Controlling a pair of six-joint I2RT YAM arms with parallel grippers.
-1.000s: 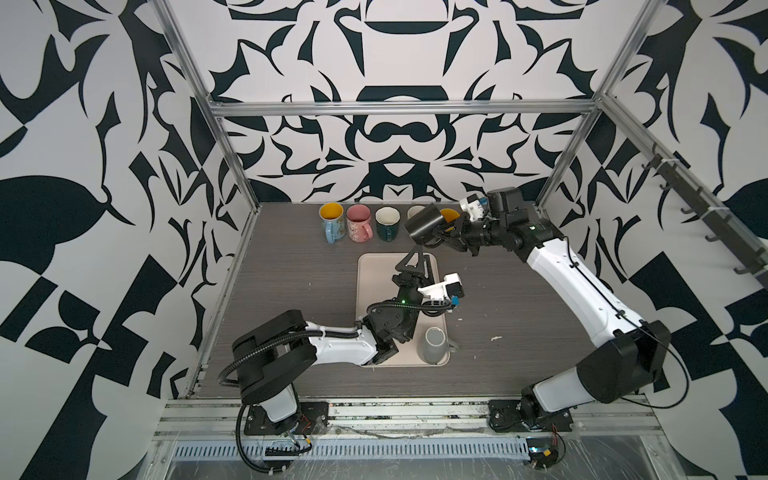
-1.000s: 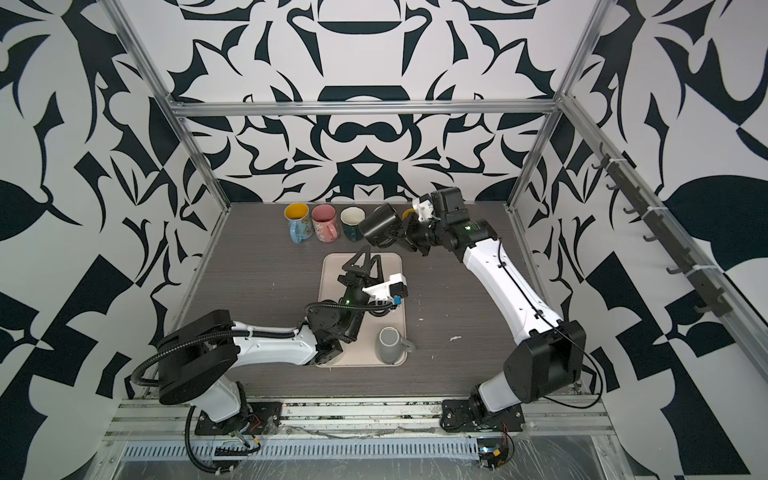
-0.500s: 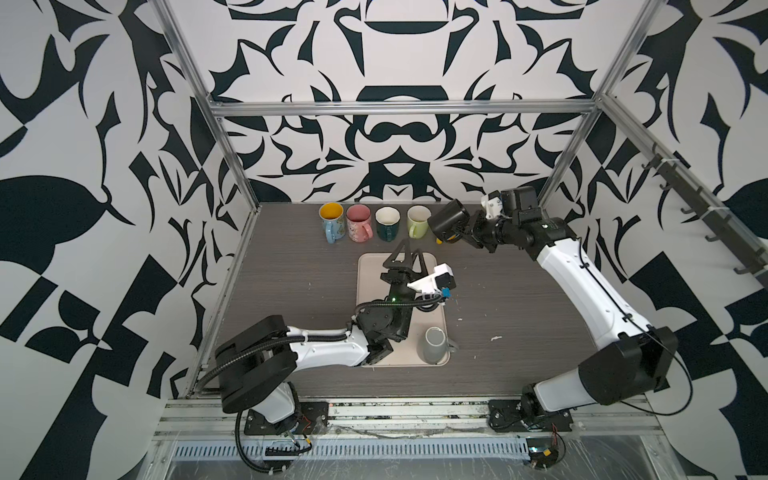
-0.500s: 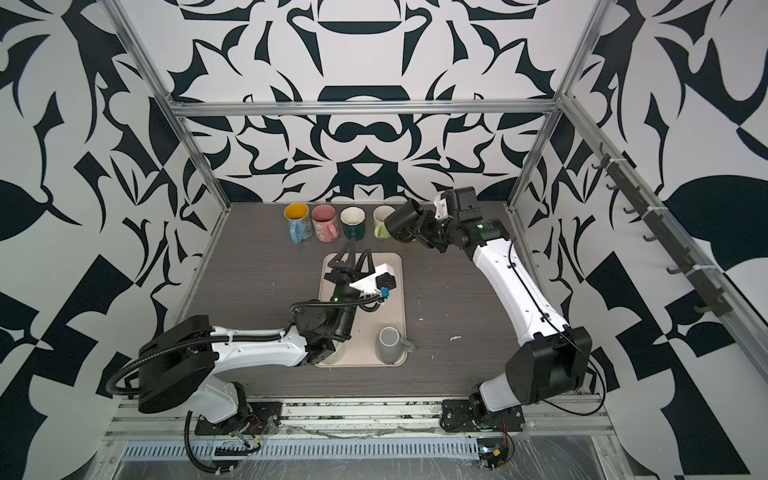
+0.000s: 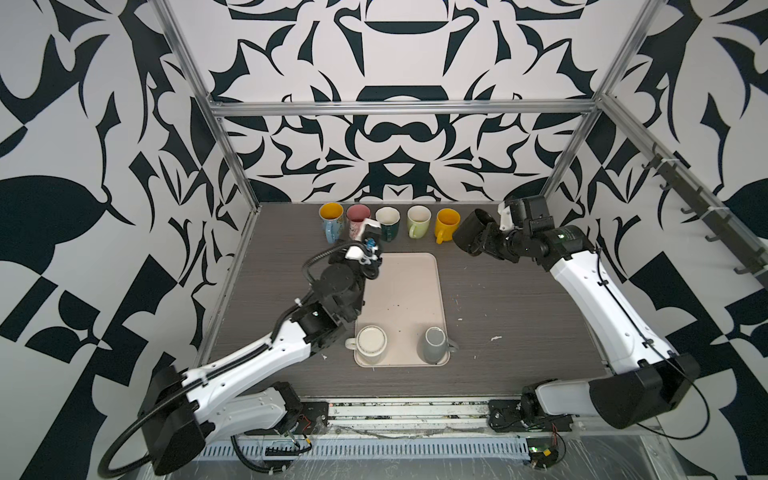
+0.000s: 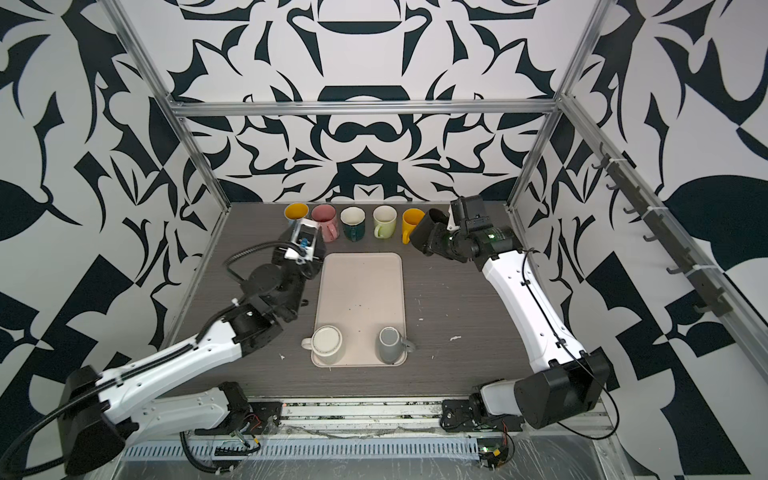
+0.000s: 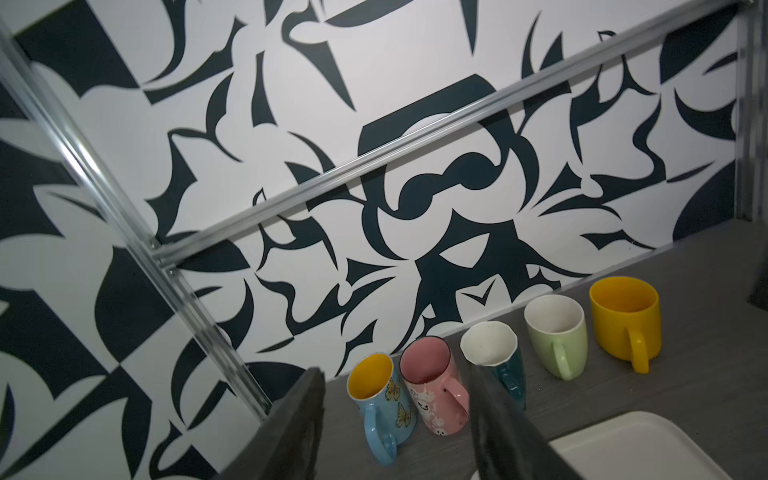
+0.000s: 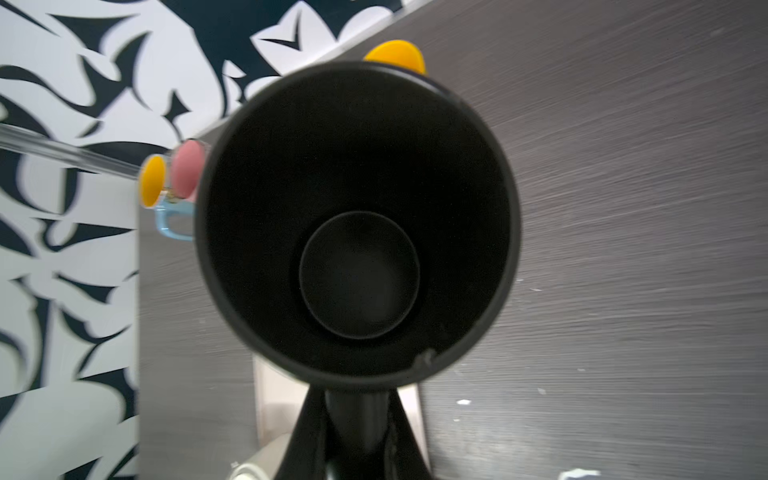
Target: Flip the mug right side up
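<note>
The black mug (image 5: 471, 232) is at the far right of the worktop (image 5: 519, 311), just to the right of the yellow mug (image 5: 447, 222) that ends the far row. It is tilted, with its mouth turned up and back toward the wrist, so the right wrist view looks straight into its dark inside. Its base is clear of the worktop.

The right pincer (image 8: 353, 419) is clenched on the mug's handle. That grip leaves the body free to swing round and keeps the mouth clear. By its place and tilt, the mug looks most of the way turned and bound for the next spot in the row.

The other mugs in that row, pale green (image 5: 418, 218), dark green (image 5: 387, 220), pink (image 5: 358, 216) and blue (image 5: 331, 218), all stand mouth up with their handles toward the near side.

Nearer lies a beige tray (image 5: 399, 291), bare apart from two mugs at its near end. A cream mug (image 5: 371, 338) and a grey mug (image 5: 434, 343) stand there bottom-up, probably waiting their turn.

The right arm rises from its near right base and runs far along the right side, with its wrist bent leftward toward the row. The left arm is folded beside the tray's left edge with its wrist raised. The left pincer (image 7: 397, 374) is released, its fingers (image 7: 299, 428) apart with nothing between them, and it points at the left end of the row, well clear of the black mug.
</note>
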